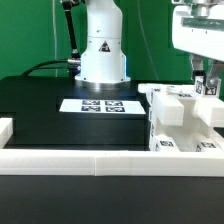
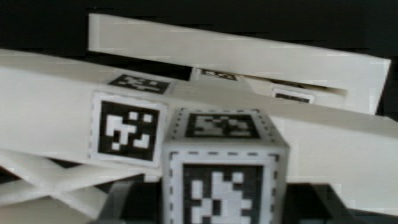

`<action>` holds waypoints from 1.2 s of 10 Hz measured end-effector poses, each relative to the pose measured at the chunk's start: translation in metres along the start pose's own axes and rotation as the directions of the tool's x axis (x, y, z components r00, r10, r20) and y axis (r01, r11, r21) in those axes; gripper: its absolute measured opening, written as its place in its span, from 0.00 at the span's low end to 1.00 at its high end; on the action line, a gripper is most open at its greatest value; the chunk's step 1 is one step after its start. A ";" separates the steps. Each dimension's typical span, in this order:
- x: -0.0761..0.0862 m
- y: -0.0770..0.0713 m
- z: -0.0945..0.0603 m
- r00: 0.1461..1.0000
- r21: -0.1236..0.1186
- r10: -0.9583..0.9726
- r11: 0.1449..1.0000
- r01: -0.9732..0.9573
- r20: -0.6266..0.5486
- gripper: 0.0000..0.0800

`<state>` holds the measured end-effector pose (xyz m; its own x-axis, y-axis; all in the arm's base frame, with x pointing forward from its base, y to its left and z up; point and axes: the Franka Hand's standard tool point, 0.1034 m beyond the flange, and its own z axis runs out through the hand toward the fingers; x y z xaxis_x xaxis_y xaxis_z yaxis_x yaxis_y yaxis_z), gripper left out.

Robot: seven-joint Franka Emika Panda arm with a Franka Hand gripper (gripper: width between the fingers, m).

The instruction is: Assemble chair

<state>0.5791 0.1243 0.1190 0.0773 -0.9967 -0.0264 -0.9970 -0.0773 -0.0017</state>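
Along the lower edge of the exterior view runs the long low white rail (image 1: 100, 158). Behind it, at the right of the frame, stands the chair (image 1: 185, 122), a cluster of white blocky parts with small square tags. It looks like stiff, light, smooth plastic, so probably slippery; its flat opposing faces seem the best place to take hold. Above it, at upper right, the gripper (image 1: 207, 84) hangs with its fingers dropped onto a part; it appears clamped partway closed, though actual contact is unclear. Farther back, the marker board (image 1: 100, 105) lies before the robot base (image 1: 101, 50).
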 end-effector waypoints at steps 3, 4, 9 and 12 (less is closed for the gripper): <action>0.000 0.000 -0.001 0.982 -0.001 0.189 0.982 -0.189 0.000 0.36; 0.000 0.000 -0.001 0.978 -0.001 0.207 0.978 -0.207 0.000 0.36; -0.001 0.001 -0.002 0.929 -0.001 0.370 0.929 -0.370 -0.004 0.36; -0.002 0.001 -0.001 0.942 -0.002 0.336 0.942 -0.336 -0.004 0.71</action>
<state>0.5778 0.1262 0.1198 -0.2619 -0.9648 -0.0212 -0.9651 0.2618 0.0092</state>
